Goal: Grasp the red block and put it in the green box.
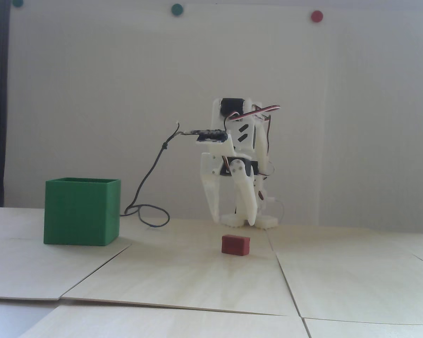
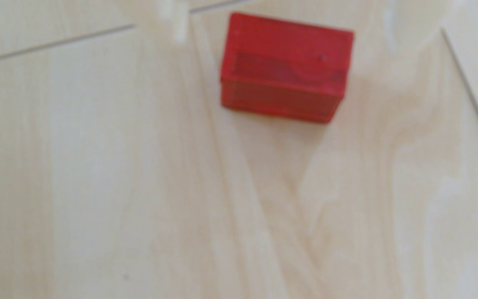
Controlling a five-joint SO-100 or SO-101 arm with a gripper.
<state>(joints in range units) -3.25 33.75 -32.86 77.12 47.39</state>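
Scanning the fixed view L to R: the green box [image 1: 81, 211] is seen at far left, upright on the pale wood tabletop [image 1: 197, 274], open top up, nothing visible inside from this angle. A dark cable [image 1: 146, 183] is draped from the arm down to the table just right of the box, looped behind it.

Centre: white arm [image 1: 239, 141] is folded over, gripper [image 1: 232, 220] pointed down w/ tips close to the table. Fingers are part open, moderate gap between them, nothing held. In the wrist view two white fingertips are glimpsed at top edge; the rest is out of frame.

Just nearer the camera than the gripper, slightly right of centre: the red block [image 1: 235, 244], flat on the table, long face toward the camera, well apart from the box. In the wrist view the red block [image 2: 285, 69] sits in the upper middle, blurred, apparently not yet between the fingers.

Above, on the wall: green dot [image 1: 176, 9], red dot [image 1: 317, 16]. Not task items.

Handling, as judged: block looks rigid, light, matte, prob. printed plastic; slip risk low, crush risk nil. Best taken across the short width, fingers on the two long faces, mid-length, so it is not twisted on closing. Box walls look thin; box could be nudged if clipped, so the release is better made from above the rim.
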